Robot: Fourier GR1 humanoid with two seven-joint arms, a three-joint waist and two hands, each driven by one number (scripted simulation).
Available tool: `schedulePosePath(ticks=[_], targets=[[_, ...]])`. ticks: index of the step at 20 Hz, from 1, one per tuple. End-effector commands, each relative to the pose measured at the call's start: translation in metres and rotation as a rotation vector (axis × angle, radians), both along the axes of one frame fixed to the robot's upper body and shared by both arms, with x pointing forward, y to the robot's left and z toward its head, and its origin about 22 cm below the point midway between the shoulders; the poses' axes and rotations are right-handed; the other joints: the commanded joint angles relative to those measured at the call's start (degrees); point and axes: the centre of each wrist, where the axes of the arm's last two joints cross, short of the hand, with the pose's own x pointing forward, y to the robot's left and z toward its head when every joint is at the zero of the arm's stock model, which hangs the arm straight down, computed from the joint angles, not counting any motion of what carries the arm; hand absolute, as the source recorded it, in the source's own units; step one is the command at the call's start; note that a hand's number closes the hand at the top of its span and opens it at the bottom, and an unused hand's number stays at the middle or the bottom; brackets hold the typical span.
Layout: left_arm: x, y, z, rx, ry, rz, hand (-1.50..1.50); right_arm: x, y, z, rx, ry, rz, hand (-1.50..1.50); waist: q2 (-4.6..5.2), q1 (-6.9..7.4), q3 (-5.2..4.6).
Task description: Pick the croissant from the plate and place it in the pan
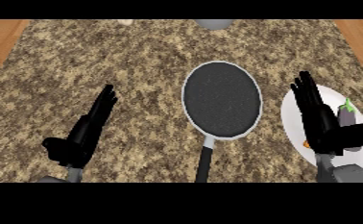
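**Poster:** Right hand (315, 115) hovered with straight fingers over the round white plate (294, 122). Left hand (89, 129) rested open, well apart. Dark round frying pan (222, 99) sat between them.

**Reply:** And the croissant?

**Poster:** Mostly hidden, just an orange bit (306, 144) beside a purple eggplant-looking thing (346, 114). Probably light and flaky; I'd grab its middle.

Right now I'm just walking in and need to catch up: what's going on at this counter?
The right hand is open over the white plate at the counter's right edge, holding nothing. An eggplant lies on the plate; something orange peeks out under the hand, too hidden to name. The pan sits mid-counter with nothing in it, handle toward the robot. The left hand rests open at the left.
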Motion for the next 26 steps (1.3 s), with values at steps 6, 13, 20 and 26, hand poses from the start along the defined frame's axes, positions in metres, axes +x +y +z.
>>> schedulePosePath(ticks=[6,13,20,26], targets=[[-0.005,0.075,0.008,0.348,0.068,0.210,0.00,0.026,-0.111,0.063,0.115,-0.077,-0.436,-1.50,-0.56,1.67,0.51],[-0.012,0.057,0.006,0.327,0.124,0.205,0.00,-0.065,-0.164,0.019,-0.136,0.412,-0.816,-1.50,-0.85,-0.32,0.24],[-0.008,0.058,0.015,0.325,0.128,0.194,0.00,-0.074,-0.179,0.083,-0.504,0.621,-0.539,-1.50,-0.65,0.44,0.19],[-0.004,0.047,0.020,0.326,0.116,0.181,0.00,-0.048,-0.187,0.124,-0.508,0.673,-0.315,-1.50,-0.47,1.33,0.35]])
